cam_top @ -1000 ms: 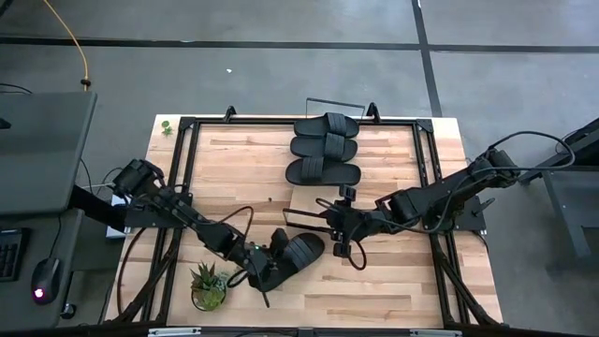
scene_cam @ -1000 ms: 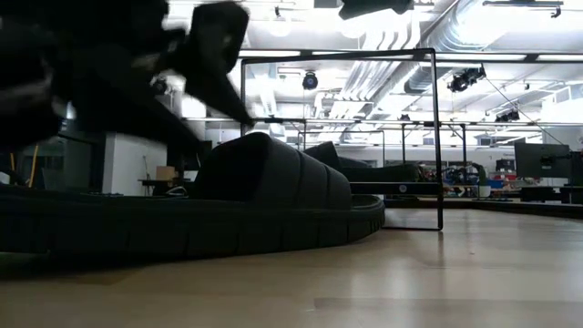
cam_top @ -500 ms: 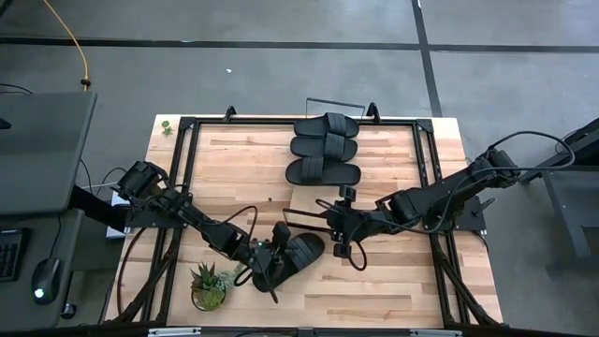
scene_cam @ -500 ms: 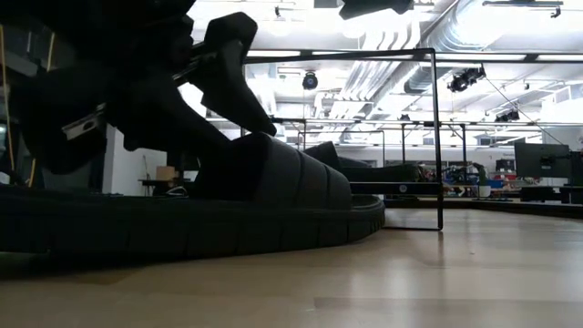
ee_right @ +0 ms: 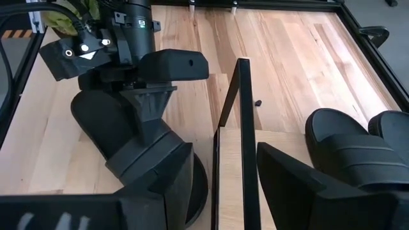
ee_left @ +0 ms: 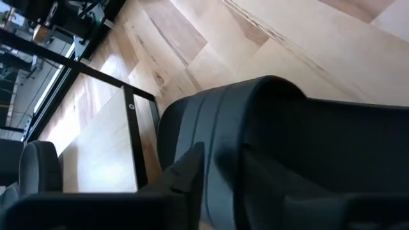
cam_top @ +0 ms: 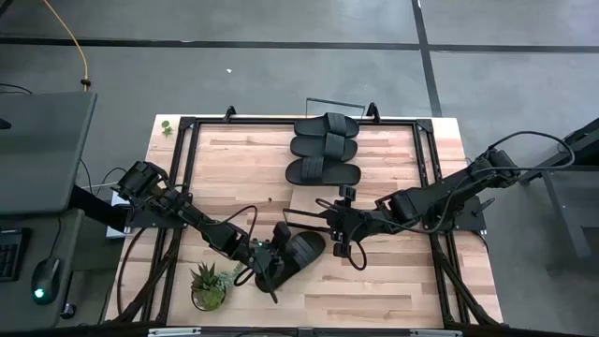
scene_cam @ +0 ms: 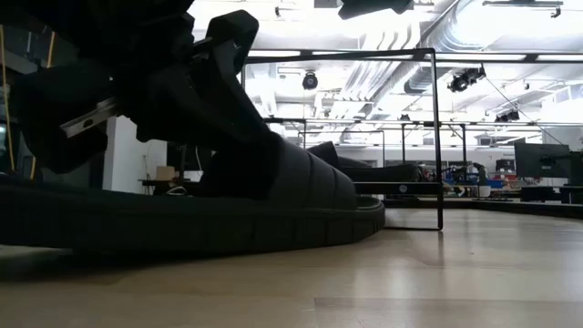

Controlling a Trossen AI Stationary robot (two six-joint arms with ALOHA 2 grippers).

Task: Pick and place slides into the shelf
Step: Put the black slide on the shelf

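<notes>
While no readable writing shows, the left gripper (cam_top: 274,262) pinches the strap of a loose sandal (cam_top: 298,253) just beside the shelf (cam_top: 309,201) end; three sandals (cam_top: 325,148) sit on it. The right gripper (cam_top: 335,227), spread, straddles the shelf's wire frame (ee_right: 243,128).

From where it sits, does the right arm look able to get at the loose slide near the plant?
Probably not: the left hand is already on that slide, and the shelf frame end stands between.

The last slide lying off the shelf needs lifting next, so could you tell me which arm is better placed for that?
Left. The left gripper is already down on the loose slide, while the right gripper is at the shelf frame's end.
</notes>
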